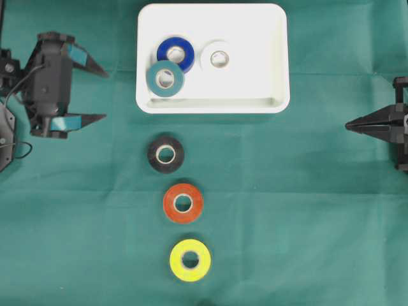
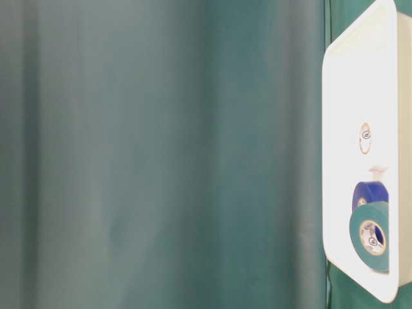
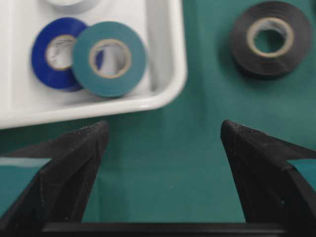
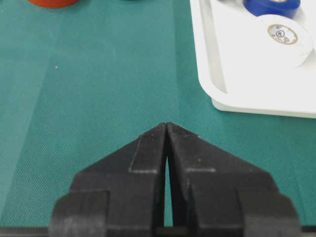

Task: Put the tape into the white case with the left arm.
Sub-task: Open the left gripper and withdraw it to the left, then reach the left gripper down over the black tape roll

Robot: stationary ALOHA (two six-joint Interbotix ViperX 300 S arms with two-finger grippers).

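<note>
My left gripper point(image 1: 105, 95) hangs wide open and empty at nine o'clock of the green cloth point(image 1: 287, 210). The white case point(image 1: 213, 108) at twelve holds teal tape point(image 1: 165, 78) leaning on blue tape point(image 1: 176, 53), beside white tape point(image 1: 217, 58); below it run black tape point(image 1: 166, 153), orange tape point(image 1: 183, 203) and yellow tape point(image 1: 190, 259), nothing between them and the case. My right gripper point(image 1: 348, 125) sits closed at three o'clock.

White case point(image 1: 274, 64) at top centre of green cloth, holding blue roll point(image 1: 176, 52), teal roll point(image 1: 165, 78) leaning on it, white roll point(image 1: 218, 58), black roll point(image 1: 166, 153), orange roll point(image 1: 183, 203), yellow roll point(image 1: 190, 259) lined up below it, apparently flat.
</note>
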